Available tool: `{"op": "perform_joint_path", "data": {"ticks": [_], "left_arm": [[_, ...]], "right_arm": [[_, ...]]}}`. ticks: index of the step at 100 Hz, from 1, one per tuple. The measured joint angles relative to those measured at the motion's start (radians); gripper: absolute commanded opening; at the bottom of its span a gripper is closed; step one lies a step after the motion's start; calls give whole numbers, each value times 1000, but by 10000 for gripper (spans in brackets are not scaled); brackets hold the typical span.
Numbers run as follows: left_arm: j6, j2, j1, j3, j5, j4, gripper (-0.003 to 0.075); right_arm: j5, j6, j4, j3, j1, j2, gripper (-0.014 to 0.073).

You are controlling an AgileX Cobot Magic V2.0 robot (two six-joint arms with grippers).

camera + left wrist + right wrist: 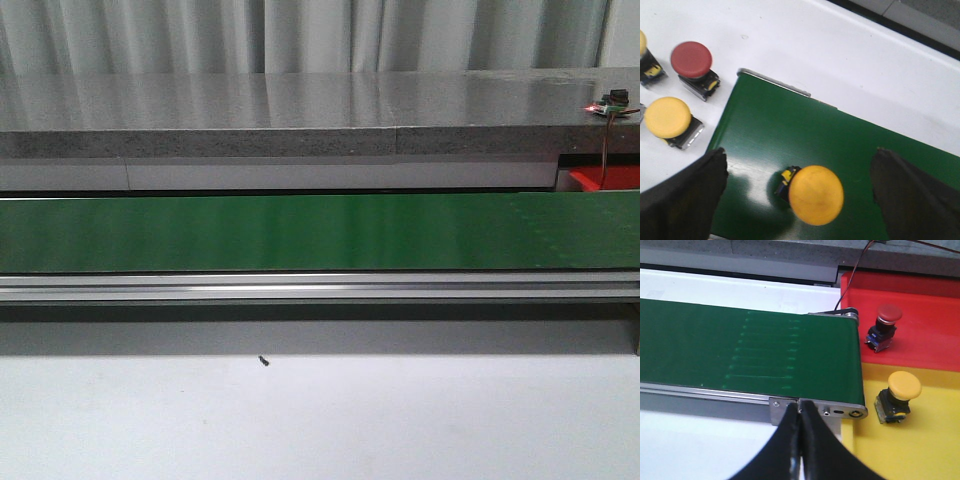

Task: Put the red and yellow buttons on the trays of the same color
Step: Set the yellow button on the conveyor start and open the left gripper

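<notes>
Yellow button [815, 194] sits on the green belt [840, 145] between the left gripper [800, 200]'s wide-spread fingers [687, 192], seen only in the left wrist view; the front view shows just bare belt [300, 232], white table [320, 420], grey curtains. Right gripper [800, 440] is pinched closed, empty, lower centre of its frame, with one red button [884, 326] on the red tray [925, 315] and one yellow button on the yellow tray [930, 440] at right.

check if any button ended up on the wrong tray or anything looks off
Nothing stands out. The red button lies on the red tray, the yellow button on the yellow tray. Another yellow button sits on the green belt between the left hand's open fingers.
</notes>
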Motion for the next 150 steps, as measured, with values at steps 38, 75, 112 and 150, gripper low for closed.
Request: {"op": "perform_joint_path", "data": {"ticks": [38,75,112,150], "left_arm": [[1,81,172,0,30,77,575],[1,295,188,-98,25,99,566],[1,479,188,-257,84,77,566],[1,523,188,-275,87,72,393]], "right_arm": [[0,0,0,0,0,0,-117],[0,0,0,0,0,0,-117],[0,0,0,0,0,0,-117],[0,0,0,0,0,0,-117]]}}
